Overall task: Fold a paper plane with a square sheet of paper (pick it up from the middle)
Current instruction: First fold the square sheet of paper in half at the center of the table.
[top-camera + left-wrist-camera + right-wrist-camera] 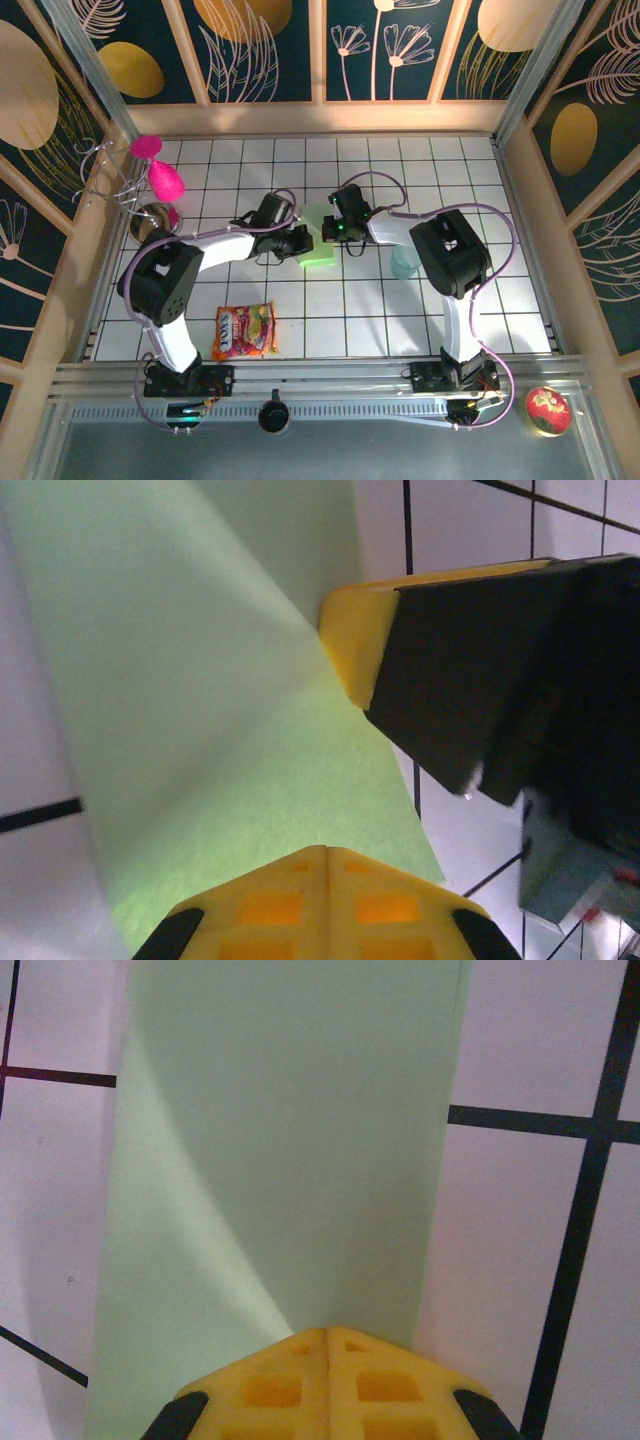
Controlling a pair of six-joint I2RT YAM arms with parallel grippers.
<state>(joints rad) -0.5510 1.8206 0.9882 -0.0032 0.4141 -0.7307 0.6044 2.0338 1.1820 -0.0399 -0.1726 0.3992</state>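
**Paper** (pixel 318 250): pale mint sheet, narrowed to a strip, at mid-bench (pixel 480 300) between the two arms. Seen close in the left wrist view (pixel 200 680) and the right wrist view (pixel 290 1140).

**Left fingers** (pixel 270 905): closed, tips meeting the paper at its near edge.

**Right fingers** (pixel 275 1390): closed, tips on the paper's right side about midway along, and one pad also sits at the paper's edge in the left wrist view (pixel 355 630). Whether either pair pinches the paper or only presses on it is unclear.

**Risks:**
- Uneven pull between the arms likely skews the crease or tears the thin paper.
- Pressing without grip likely lets the paper slide on the smooth tiles.
- The two fingertips stand near each other, so collision is possible.

**Nearby:** teal cup (pixel 405 262), just beside the right forearm, could be knocked by a swing. Snack bag (pixel 243 330), well apart.
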